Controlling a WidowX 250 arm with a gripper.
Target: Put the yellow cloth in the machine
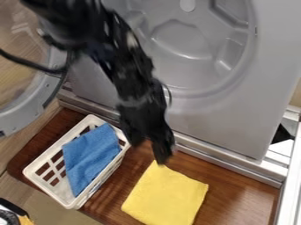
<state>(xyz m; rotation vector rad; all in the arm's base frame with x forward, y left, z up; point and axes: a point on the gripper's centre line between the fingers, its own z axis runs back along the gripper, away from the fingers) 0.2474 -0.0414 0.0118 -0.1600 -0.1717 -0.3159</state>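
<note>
Black arm [126,74] aslant, jaws apart.

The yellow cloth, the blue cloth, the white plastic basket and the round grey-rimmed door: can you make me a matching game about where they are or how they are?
1. Yellow square-cornered cloth
2. Blue fabric cloth
3. White plastic slotted basket
4. Round, grey-rimmed machine door

A. Swung open
B. Directly on the brown wooden surface, outside the basket
C. Holding a cloth
D. Inside the basket

Pairs: 1-B; 2-D; 3-C; 4-A

The end effector [148,152] hangs near the yellow cloth [166,196], a blue cloth [90,157] lying in the basket [71,202].
</note>
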